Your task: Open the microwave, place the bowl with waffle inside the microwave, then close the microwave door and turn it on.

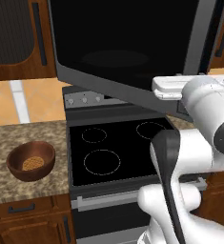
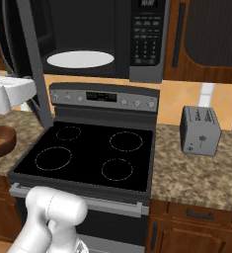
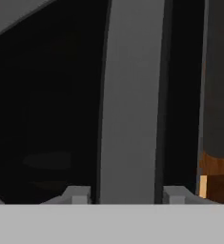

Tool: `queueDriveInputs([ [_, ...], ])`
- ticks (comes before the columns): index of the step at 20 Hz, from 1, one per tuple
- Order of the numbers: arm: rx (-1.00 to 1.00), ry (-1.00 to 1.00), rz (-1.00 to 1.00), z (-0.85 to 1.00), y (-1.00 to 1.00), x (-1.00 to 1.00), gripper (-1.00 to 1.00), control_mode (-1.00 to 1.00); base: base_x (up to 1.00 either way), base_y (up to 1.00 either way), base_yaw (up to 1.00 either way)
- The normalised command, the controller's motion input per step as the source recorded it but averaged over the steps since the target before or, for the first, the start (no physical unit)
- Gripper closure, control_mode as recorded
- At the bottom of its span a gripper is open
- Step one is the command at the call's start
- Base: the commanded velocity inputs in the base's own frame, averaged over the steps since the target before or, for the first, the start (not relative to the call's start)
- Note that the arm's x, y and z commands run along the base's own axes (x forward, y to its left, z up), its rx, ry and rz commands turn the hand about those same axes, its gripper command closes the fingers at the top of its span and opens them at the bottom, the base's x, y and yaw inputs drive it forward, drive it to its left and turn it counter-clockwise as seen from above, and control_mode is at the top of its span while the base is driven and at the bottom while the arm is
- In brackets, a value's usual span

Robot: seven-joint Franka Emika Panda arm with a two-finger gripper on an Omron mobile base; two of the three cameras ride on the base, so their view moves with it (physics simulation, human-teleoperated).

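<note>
One microwave (image 2: pixel 137 39) hangs above the stove (image 2: pixel 88 153), which has four burner rings. The microwave door (image 1: pixel 127 47) stands swung open. The gripper (image 3: pixel 127 194) sits at the door's handle bar (image 3: pixel 130 105), jaws spread either side of it, not clamped. One bowl with waffle (image 1: pixel 31 160) rests on the counter (image 1: pixel 18 138) left of the stove. One toaster (image 2: pixel 200 131) stands on the right.
</note>
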Motion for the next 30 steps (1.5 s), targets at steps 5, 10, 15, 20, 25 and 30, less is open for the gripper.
queueDriveInputs([
  [5, -0.11, -0.17, 0.12, 0.00, 0.10, -1.00, -1.00, -1.00, 0.00, 0.00, 0.00],
  [10, -0.02, -0.10, -0.01, 0.02, -0.05, -1.00, -1.00, -1.00, 0.00, 0.00, 0.00],
  [15, 0.21, 0.09, -0.02, 0.43, -0.93, -0.47, -1.00, -1.00, 0.00, 0.00, 0.00],
  [20, 0.23, 0.26, 0.29, 0.13, -0.90, 0.23, -1.00, -1.00, 0.00, 0.00, 0.00],
  [25, 0.41, 0.31, 0.40, -0.27, -0.48, 0.15, -1.00, -1.00, 0.00, 0.00, 0.00],
  [30, 0.54, 0.24, 0.27, -0.20, -0.19, 0.83, -1.00, -1.00, 0.00, 0.00, 0.00],
])
